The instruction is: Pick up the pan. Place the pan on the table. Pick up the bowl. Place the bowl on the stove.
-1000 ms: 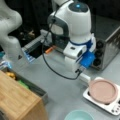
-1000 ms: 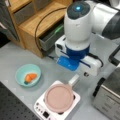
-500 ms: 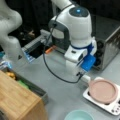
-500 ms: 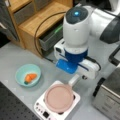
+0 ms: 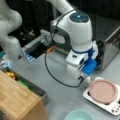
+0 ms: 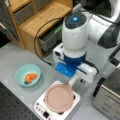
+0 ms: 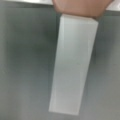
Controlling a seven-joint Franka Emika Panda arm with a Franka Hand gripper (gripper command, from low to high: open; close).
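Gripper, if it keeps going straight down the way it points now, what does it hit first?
Most likely the pan's white handle, which fills the wrist view right below the gripper. The pan sits on the stove. Depth is unclear, so contact may be near.

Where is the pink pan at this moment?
In both front views the pan sits on the stove, near the bottom; its white handle reaches toward the gripper.

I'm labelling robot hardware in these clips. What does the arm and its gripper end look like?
The arm is glossy white with rounded links and dark grey joint bands. A round dark cap with a glowing blue light tops the wrist. Below it sits a bright blue block on the white gripper mount. A black cable loops from the wrist.
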